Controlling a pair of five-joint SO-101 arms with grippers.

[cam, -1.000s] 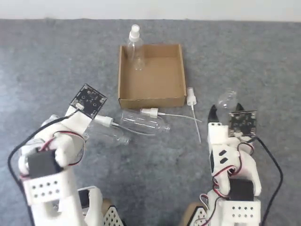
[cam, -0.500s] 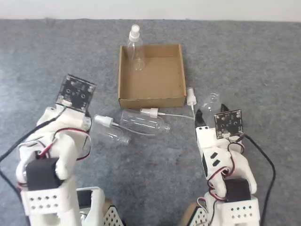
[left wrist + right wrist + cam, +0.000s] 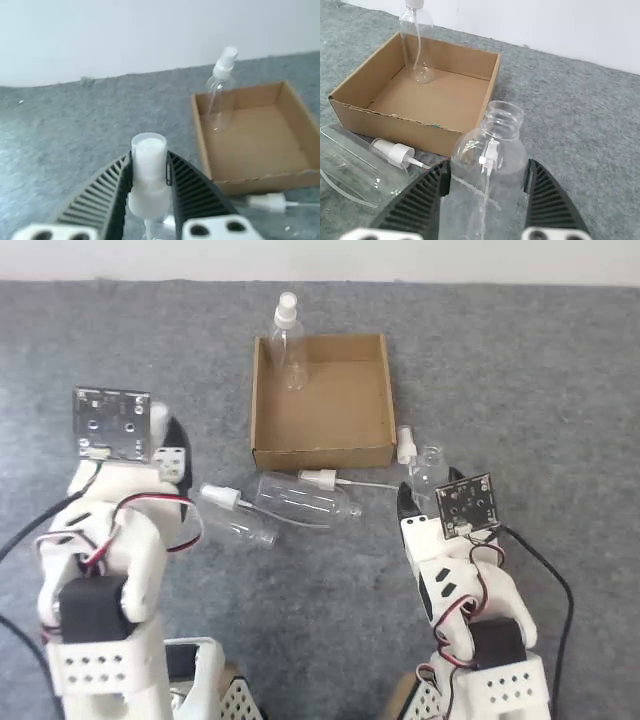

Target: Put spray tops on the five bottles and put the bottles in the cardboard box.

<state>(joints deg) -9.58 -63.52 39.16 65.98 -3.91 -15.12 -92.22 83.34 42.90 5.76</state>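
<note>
high view: right gripper (image 3: 424, 486) brought its bottle (image 3: 431, 462) nearer the cardboard box (image 3: 322, 454)

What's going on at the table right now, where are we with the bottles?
The left hand is shut on a white spray top. The right hand grips an open bottle with no top, near the cardboard box's front right corner. One capped bottle stands in the box's far left corner. Two more bottles lie in front of the box, a loose spray top beside its front right corner.
</note>
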